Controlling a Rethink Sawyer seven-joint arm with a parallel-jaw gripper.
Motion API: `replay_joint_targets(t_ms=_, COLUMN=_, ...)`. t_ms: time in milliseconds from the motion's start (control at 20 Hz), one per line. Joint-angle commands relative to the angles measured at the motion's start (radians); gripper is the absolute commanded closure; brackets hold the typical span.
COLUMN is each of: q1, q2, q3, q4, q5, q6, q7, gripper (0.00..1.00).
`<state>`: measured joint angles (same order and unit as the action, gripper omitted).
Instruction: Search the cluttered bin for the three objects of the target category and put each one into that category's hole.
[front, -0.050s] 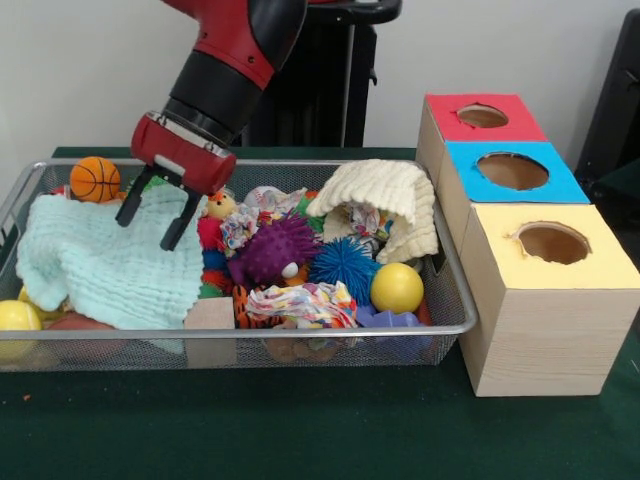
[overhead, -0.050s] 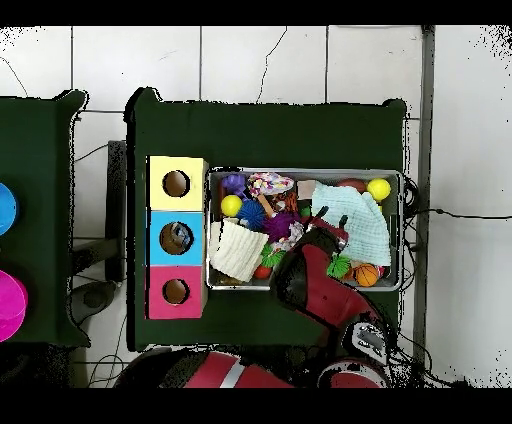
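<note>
A wire bin (front, -0.050s: 452, 300) is sitting beside three boxes with red (front, -0.050s: 481, 116), blue (front, -0.050s: 512, 171) and yellow (front, -0.050s: 552, 243) holes. The gripper (front, -0.050s: 152, 221) is hovering released, holding nothing, over a mint cloth (front, -0.050s: 105, 265). A yellow ball (front, -0.050s: 397, 288) is lying near the bin's front right.

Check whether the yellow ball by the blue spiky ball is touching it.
Touching: in the front view the yellow ball sits against the blue spiky ball, no gap between them.
</note>
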<state>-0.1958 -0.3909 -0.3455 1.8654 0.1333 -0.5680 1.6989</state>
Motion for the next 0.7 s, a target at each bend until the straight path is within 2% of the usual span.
replay_joint_targets(t_ms=50, q1=-0.069, q2=0.096, q3=0.075, q4=-0.099, q5=-0.019, q6=-0.011, q7=0.174, gripper=0.00)
replay_joint_targets(t_ms=200, q1=-0.159, q2=0.124, q3=0.175, q4=-0.122, q5=-0.118, q6=0.069, q7=0.179, gripper=0.00)
replay_joint_targets(t_ms=300, q1=-0.182, q2=0.133, q3=0.195, q4=-0.113, q5=-0.135, q6=0.088, q7=0.181, gripper=0.00)
replay_joint_targets(t_ms=550, q1=-0.155, q2=0.161, q3=0.138, q4=-0.085, q5=-0.100, q6=-0.076, q7=0.212, gripper=0.00)
replay_joint_targets(t_ms=700, q1=-0.175, q2=0.187, q3=0.146, q4=-0.097, q5=-0.111, q6=-0.106, q7=0.219, gripper=0.00)
